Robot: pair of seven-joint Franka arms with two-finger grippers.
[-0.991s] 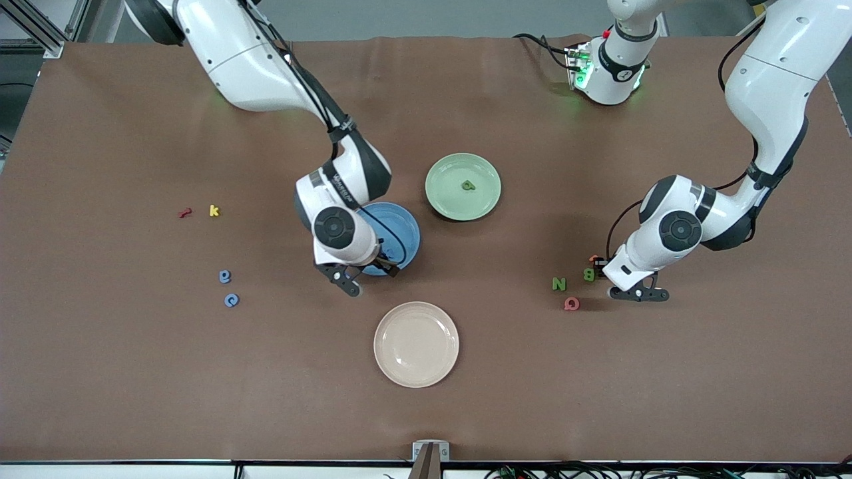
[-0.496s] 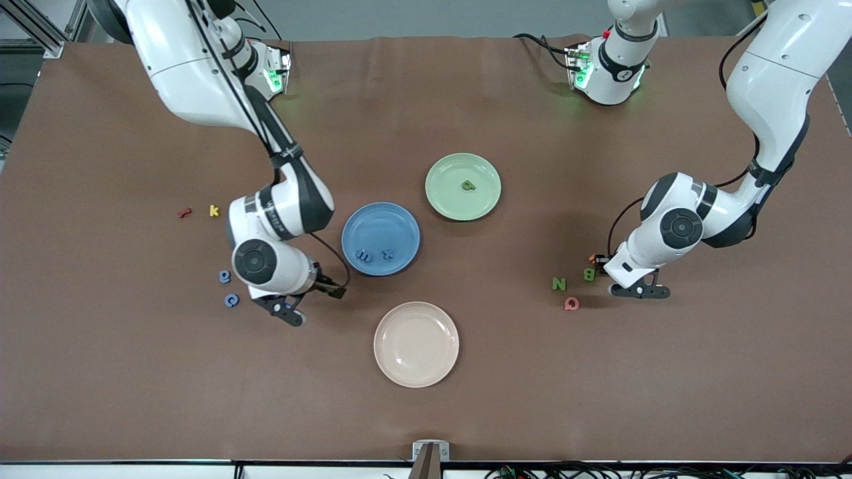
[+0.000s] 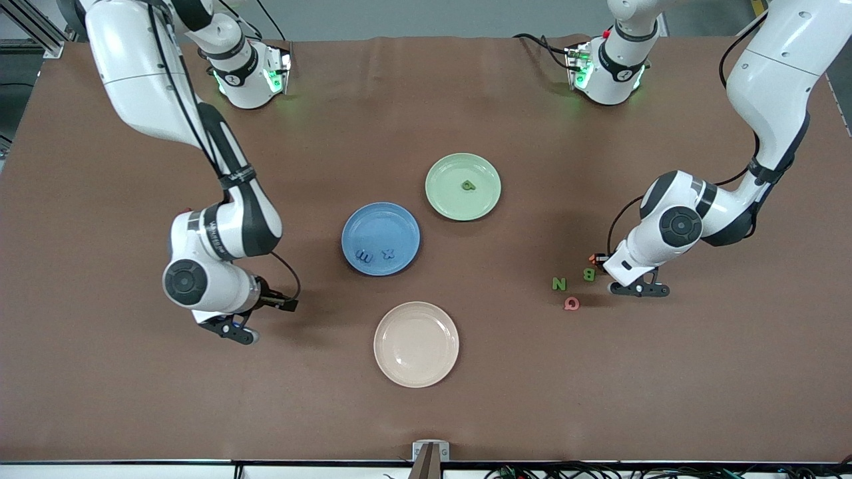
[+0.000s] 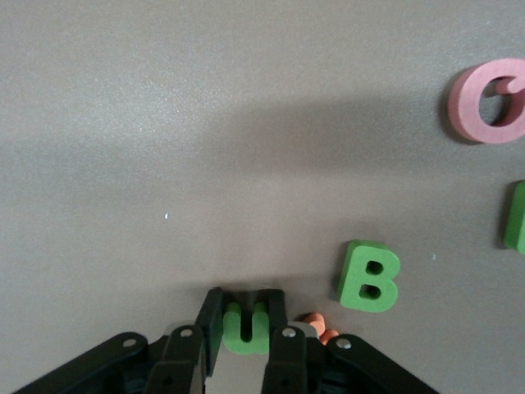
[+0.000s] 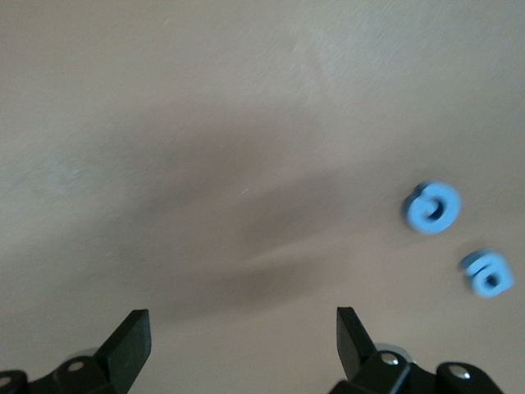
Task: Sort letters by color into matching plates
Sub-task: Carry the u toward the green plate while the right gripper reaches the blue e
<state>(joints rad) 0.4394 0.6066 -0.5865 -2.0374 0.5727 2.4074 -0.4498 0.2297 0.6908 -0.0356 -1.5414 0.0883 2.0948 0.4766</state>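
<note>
The blue plate (image 3: 381,219) holds two blue letters (image 3: 377,254). The pale green plate (image 3: 463,169) holds one green letter (image 3: 468,185). My right gripper (image 3: 234,330) (image 5: 242,328) is open and empty over bare table, with two loose blue letters (image 5: 431,207) (image 5: 489,274) beside it; the arm hides them in the front view. My left gripper (image 3: 638,290) (image 4: 246,300) is low at the table and shut on a green letter U (image 4: 246,327). A green B (image 3: 589,274) (image 4: 368,276) and a green N (image 3: 559,284) (image 4: 517,216) lie close by.
A cream plate (image 3: 416,344) lies nearer the front camera than the blue plate. A pink Q (image 3: 572,304) (image 4: 492,100) lies by the N. An orange letter (image 3: 592,258) (image 4: 318,325) touches my left gripper's finger.
My right arm swung from the blue plate toward its own end of the table, uncovering two blue letters in the plate. My left gripper hardly moved.
</note>
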